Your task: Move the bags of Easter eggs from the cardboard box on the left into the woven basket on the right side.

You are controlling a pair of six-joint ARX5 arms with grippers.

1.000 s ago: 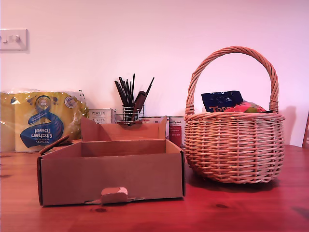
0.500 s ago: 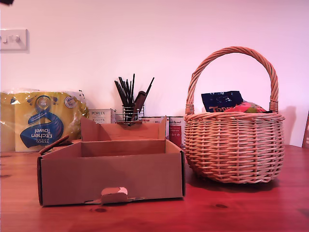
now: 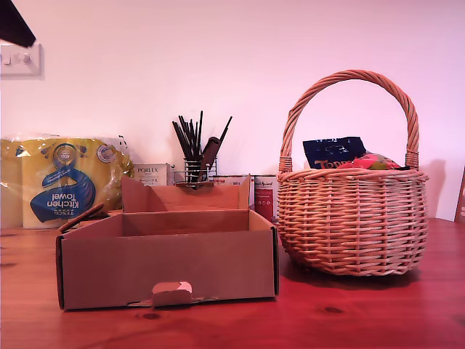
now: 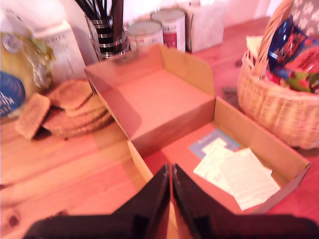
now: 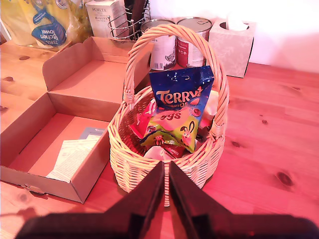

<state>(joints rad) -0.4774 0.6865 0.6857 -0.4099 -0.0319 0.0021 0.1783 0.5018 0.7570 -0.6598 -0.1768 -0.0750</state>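
The cardboard box [image 3: 167, 269] stands on the table toward the exterior view's left. In the first wrist view the box [image 4: 164, 104] holds only white paper sheets [image 4: 239, 174] and a blue card. The woven basket [image 3: 352, 222] stands at the exterior view's right. A navy bag of Easter eggs [image 5: 179, 92], a green-and-pink one [image 5: 172, 127] and a red one [image 5: 139, 128] lie in the basket [image 5: 144, 172]. My first gripper [image 4: 171, 170] is shut and empty, above the box's near wall. My second gripper [image 5: 166, 165] is shut and empty, hovering just short of the basket's rim.
A kitchen towel pack [image 3: 65, 182], a wire pot of black brushes [image 3: 195, 156], two tins [image 5: 192, 40] and a tissue box [image 5: 232, 47] line the wall behind. Cork mats [image 4: 65, 109] lie beside the box. A dark arm part [image 3: 14, 25] fills the exterior view's top left corner.
A dark arm part has come into the exterior view's top left corner and grown larger. The box, the basket and the bags have not moved.
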